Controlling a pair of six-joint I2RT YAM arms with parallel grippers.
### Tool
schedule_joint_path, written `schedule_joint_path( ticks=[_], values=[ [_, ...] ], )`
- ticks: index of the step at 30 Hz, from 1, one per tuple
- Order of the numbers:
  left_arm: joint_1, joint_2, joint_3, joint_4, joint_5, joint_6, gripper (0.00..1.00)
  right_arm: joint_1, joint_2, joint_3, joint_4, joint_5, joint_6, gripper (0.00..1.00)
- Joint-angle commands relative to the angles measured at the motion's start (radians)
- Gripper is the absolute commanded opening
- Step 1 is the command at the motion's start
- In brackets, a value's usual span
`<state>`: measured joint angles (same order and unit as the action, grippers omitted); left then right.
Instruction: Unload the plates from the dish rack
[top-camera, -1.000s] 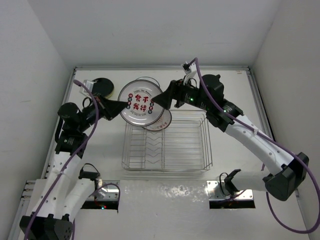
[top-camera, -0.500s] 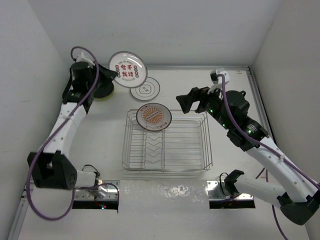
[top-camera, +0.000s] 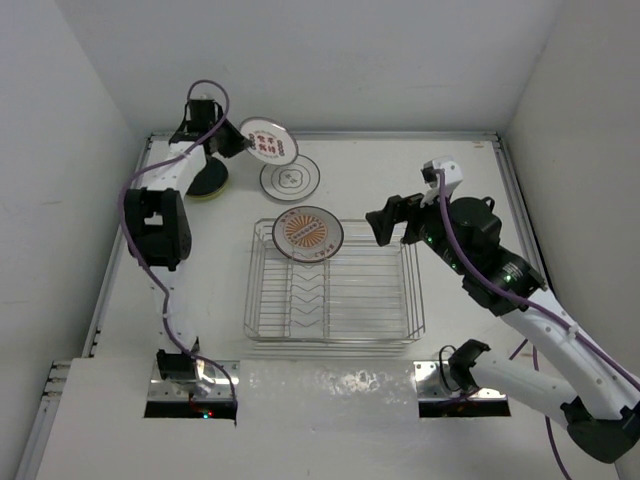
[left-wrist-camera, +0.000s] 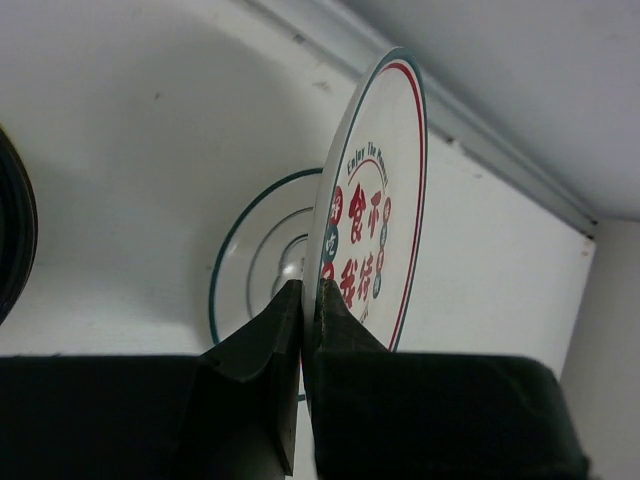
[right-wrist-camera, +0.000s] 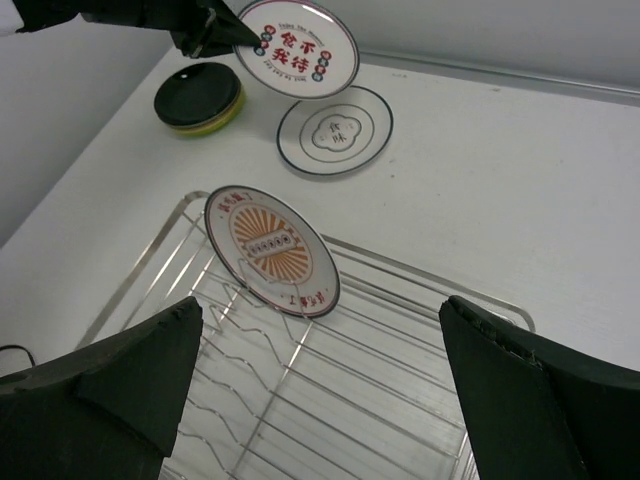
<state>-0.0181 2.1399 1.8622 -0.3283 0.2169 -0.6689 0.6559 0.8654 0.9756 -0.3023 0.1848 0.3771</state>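
Observation:
The silver wire dish rack (top-camera: 415, 300) sits mid-table, also in the right wrist view (right-wrist-camera: 400, 290). One white plate with a red-orange pattern (top-camera: 308, 232) stands in its far left slot (right-wrist-camera: 270, 250). My left gripper (top-camera: 237, 143) is shut on the rim of a white plate with red characters (top-camera: 270, 141), held tilted above the table at the back left (left-wrist-camera: 375, 230). Beneath it lies a white plate with rings (top-camera: 289, 177) (left-wrist-camera: 250, 265). A black plate on a lime green one (top-camera: 207, 180) lies left of that. My right gripper (top-camera: 392, 218) is open and empty over the rack's far right (right-wrist-camera: 320, 305).
A raised rail (top-camera: 400, 134) and the back wall run close behind the held plate. White side walls close in the table on the left and right. The arm bases and their mounts (top-camera: 190, 390) stand at the near edge.
My left arm has carried the red-character plate from above the rack to the back left, over the ringed plate. My right gripper has let go of it and drawn back to the right.

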Motion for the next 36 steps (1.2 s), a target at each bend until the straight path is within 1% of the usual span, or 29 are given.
schedule_joint_path(
  ticks=[1,6,10,13,16,17,19,20,22,24,25,27,28,29,30,31,32,33,35,36],
  values=[
    [-0.003,0.03,0.095,-0.041,0.058,0.02,0.0,-0.002,-0.017,-0.009,-0.012,0.028,-0.032,0.99],
    [-0.006,0.067,0.077,-0.029,0.07,0.034,0.02,-0.001,-0.005,-0.018,-0.009,0.028,-0.037,0.99],
    [-0.011,0.13,0.086,-0.044,0.101,0.037,0.03,-0.001,0.021,-0.026,-0.003,0.004,-0.03,0.99],
    [-0.025,0.161,0.11,-0.081,0.085,0.051,0.09,-0.002,0.04,-0.029,0.003,-0.002,-0.035,0.99],
    [-0.036,0.172,0.141,-0.117,0.073,0.063,0.3,-0.002,0.069,-0.022,0.005,-0.01,-0.055,0.99],
    [-0.039,0.172,0.143,-0.127,0.065,0.063,0.43,-0.002,0.079,-0.018,0.002,-0.013,-0.061,0.99],
    [-0.042,0.166,0.143,-0.14,0.042,0.066,0.5,-0.002,0.104,-0.005,-0.003,-0.028,-0.081,0.99],
    [-0.042,0.164,0.14,-0.158,0.033,0.071,0.56,-0.002,0.127,-0.003,-0.003,-0.041,-0.089,0.99],
    [-0.045,0.152,0.134,-0.175,0.007,0.072,0.63,-0.002,0.164,-0.002,0.014,-0.068,-0.101,0.99],
    [-0.048,0.135,0.124,-0.181,-0.004,0.074,0.66,-0.002,0.19,0.009,0.022,-0.082,-0.107,0.99],
    [-0.049,0.129,0.121,-0.196,-0.01,0.077,0.7,-0.002,0.205,0.017,0.025,-0.097,-0.109,0.99],
    [-0.055,0.107,0.12,-0.218,-0.054,0.08,0.83,-0.002,0.257,0.032,0.026,-0.1,-0.125,0.99],
    [-0.057,0.101,0.114,-0.235,-0.069,0.08,0.95,-0.001,0.277,0.052,0.025,-0.107,-0.132,0.99],
    [-0.057,0.094,0.109,-0.242,-0.094,0.08,0.99,-0.002,0.321,0.064,0.023,-0.12,-0.144,0.99],
    [-0.057,0.08,0.109,-0.251,-0.108,0.081,1.0,-0.001,0.342,0.077,0.028,-0.154,-0.193,0.99],
    [-0.056,0.074,0.114,-0.268,-0.114,0.083,1.0,-0.002,0.366,0.106,0.029,-0.183,-0.22,0.99],
    [-0.057,0.057,0.117,-0.282,-0.132,0.086,1.0,-0.002,0.389,0.123,0.026,-0.265,-0.249,0.99],
    [-0.057,0.043,0.124,-0.31,-0.145,0.088,1.0,-0.002,0.438,0.155,0.019,-0.303,-0.315,0.99],
    [-0.056,-0.021,0.114,-0.322,-0.175,0.094,1.0,-0.001,0.484,0.192,0.002,-0.364,-0.366,0.99],
    [-0.056,-0.049,0.1,-0.343,-0.192,0.097,1.0,-0.002,0.526,0.225,-0.012,-0.373,-0.427,0.99]
  ],
)
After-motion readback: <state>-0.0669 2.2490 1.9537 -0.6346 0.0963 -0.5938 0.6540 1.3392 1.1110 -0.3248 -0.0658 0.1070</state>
